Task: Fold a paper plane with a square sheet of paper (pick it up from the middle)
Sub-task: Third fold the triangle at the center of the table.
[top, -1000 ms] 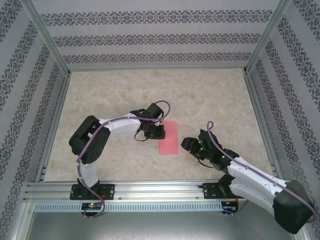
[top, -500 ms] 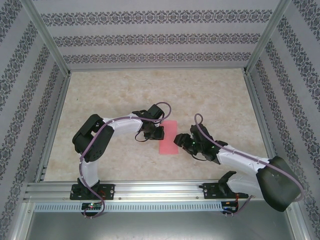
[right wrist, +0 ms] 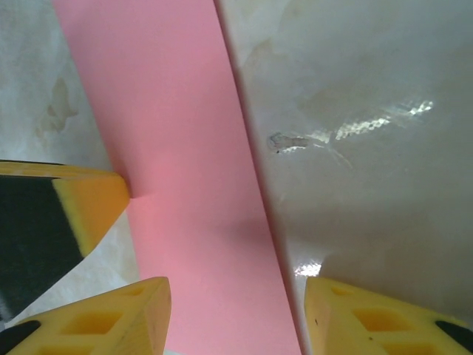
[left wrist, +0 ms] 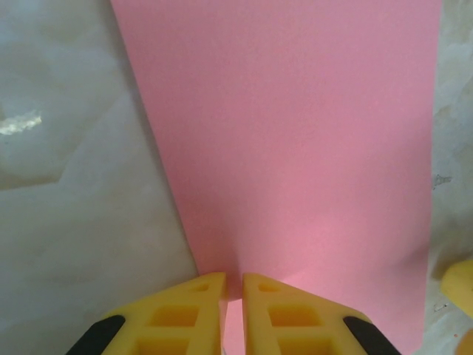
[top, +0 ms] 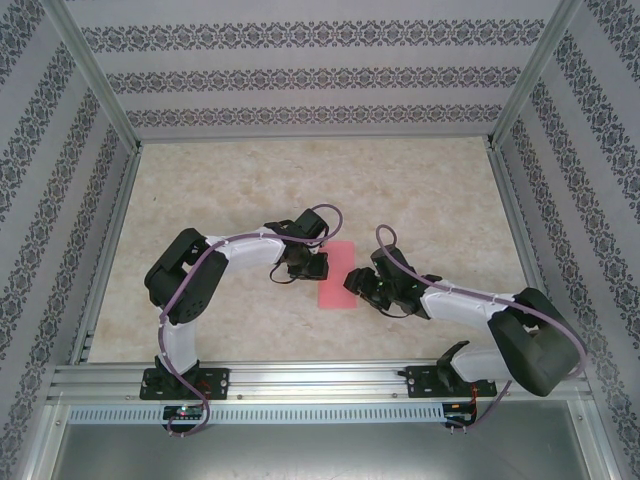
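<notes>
Pink paper: narrow rect, flat on table nr ctr, one edge pinched in left tool

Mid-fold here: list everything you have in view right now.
paper: one, pink, mid-table between the grippers
table: one, beige marbled, under everything
walls: three, white with grey pattern, around the table
frame: one, silver metal, rail along the near edge, posts at the far corners
arms: two, white and black, based on the near rail, both reaching to the paper
left gripper: one, yellow fingers, shut on the paper's left edge
right gripper: one, yellow fingers, open, astride the paper's right edge
</notes>
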